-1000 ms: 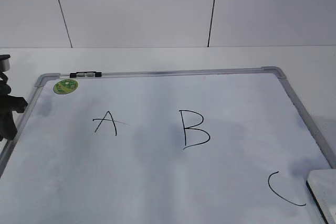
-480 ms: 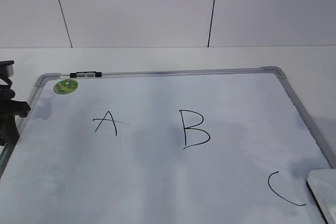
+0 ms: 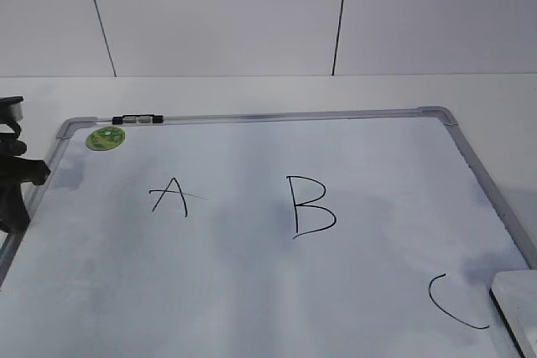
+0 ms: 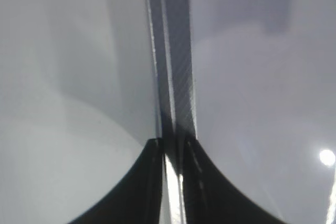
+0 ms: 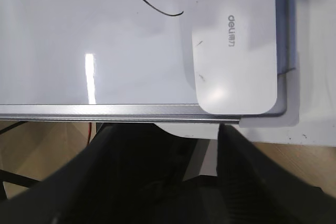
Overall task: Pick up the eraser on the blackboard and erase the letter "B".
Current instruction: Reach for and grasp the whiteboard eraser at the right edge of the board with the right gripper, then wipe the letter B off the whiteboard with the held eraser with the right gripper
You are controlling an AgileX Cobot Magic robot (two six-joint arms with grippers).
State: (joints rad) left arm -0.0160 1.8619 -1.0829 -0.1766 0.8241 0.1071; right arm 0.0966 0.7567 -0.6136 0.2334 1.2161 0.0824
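The blackboard (image 3: pixel 277 115) is a white board in a grey frame lying flat. The letter "B" (image 3: pixel 312 205) is drawn in black near its middle. The white eraser (image 3: pixel 518 303) lies on the board's near right corner and also shows in the right wrist view (image 5: pixel 233 40), with grey lettering on top. My right gripper (image 5: pixel 168 135) is open and empty, just off the board's near edge, short of the eraser. My left gripper (image 3: pixel 15 182) is at the board's left edge. In the left wrist view (image 4: pixel 173 142) its jaws are together over the frame strip (image 4: pixel 176 77).
A black "A" (image 3: pixel 169 197) is left of the B and a curved "C" (image 3: pixel 453 301) lies beside the eraser. A round green sticker (image 3: pixel 105 137) and a black clip (image 3: pixel 137 119) sit at the far left corner. A white wall rises behind the table.
My left gripper has lowered slightly and closed at the board's left edge. The board, letters and eraser have not moved.
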